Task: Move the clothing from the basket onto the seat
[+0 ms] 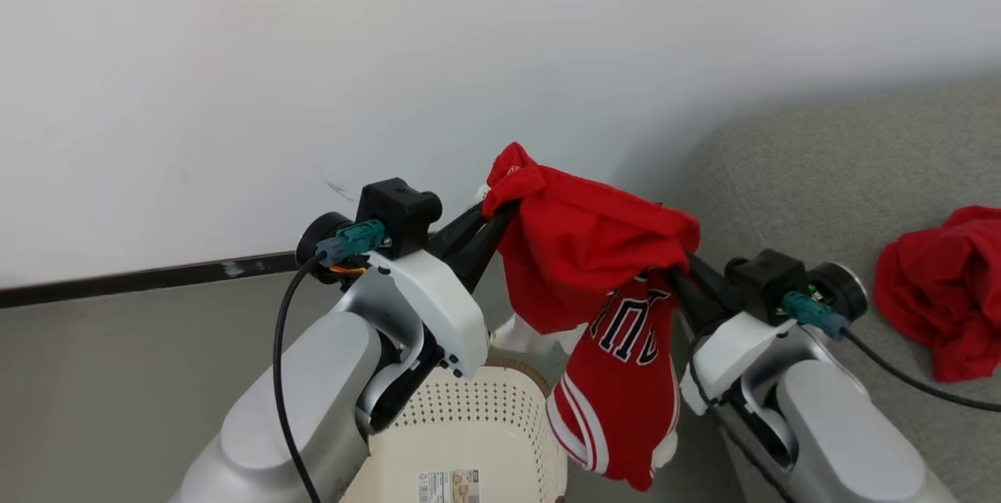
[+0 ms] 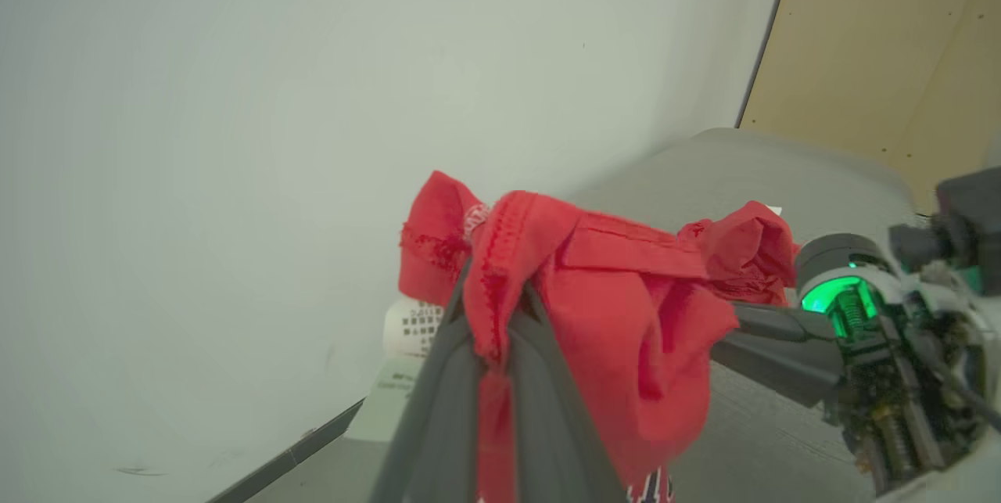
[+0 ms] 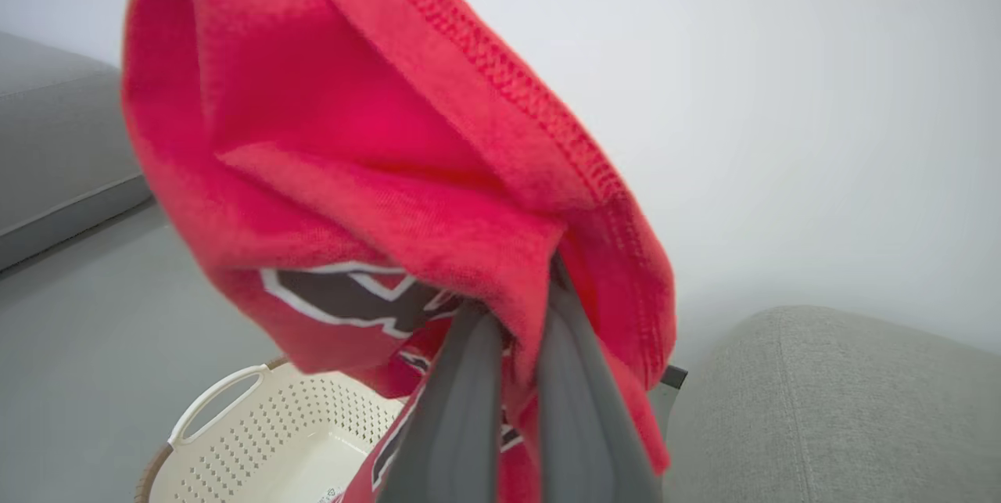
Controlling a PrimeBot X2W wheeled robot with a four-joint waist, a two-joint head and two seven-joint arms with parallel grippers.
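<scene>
The left claw and right claw are both clamped tight on one red shirt, slung between them above the basket, with the seat at three o'clock. Each grip looks like a thin pinch of hem, so an uneven swing could pull one free and drop the shirt at six o'clock, short of the seat.

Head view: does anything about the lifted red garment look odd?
Slightly: the red garment hangs bunched between the left gripper and right gripper, and a white piece dangles under it above the basket, perhaps snagged along.
</scene>
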